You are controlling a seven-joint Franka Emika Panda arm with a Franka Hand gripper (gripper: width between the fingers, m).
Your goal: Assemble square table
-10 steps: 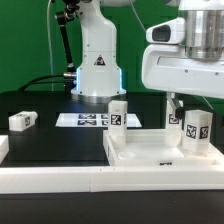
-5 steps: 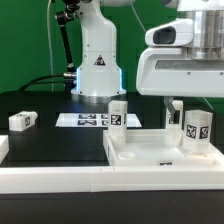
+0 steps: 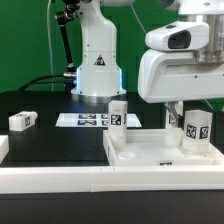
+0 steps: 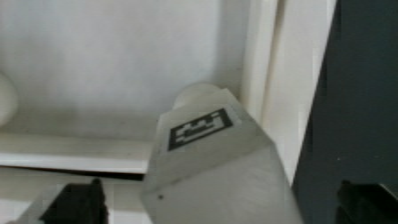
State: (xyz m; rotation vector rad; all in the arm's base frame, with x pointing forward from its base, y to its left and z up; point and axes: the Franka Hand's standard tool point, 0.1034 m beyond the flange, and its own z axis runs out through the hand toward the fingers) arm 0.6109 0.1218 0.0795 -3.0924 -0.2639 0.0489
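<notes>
Because the fingers [image 4: 71, 204] stand wide apart on either side of an upright leg [image 4: 210, 150], with a gap showing on both sides in the wrist view, I read them as open and holding nothing. That leg [image 3: 197, 127] stands at the near corner of the square table top [image 3: 150, 158] toward the exterior view's right, its tag facing the camera. I judge it is set there because that corner is where it screws in; whether it is fully seated I cannot tell.

The top lies flat on the black surface [image 3: 50, 145], rim up. It seems to rest against the white front rail [image 3: 60, 185], which I take to keep it from turning while legs are twisted. A second leg [image 3: 118, 113] stands upright at the top's far corner toward the exterior view's left, apparently in its own socket. A third leg [image 3: 22, 120] lies loose on the surface, well apart, left of the marker board [image 3: 85, 120]. Four legs show.

With the fingers straddling the right-hand leg, I expect the next step to be a grip to turn it.
</notes>
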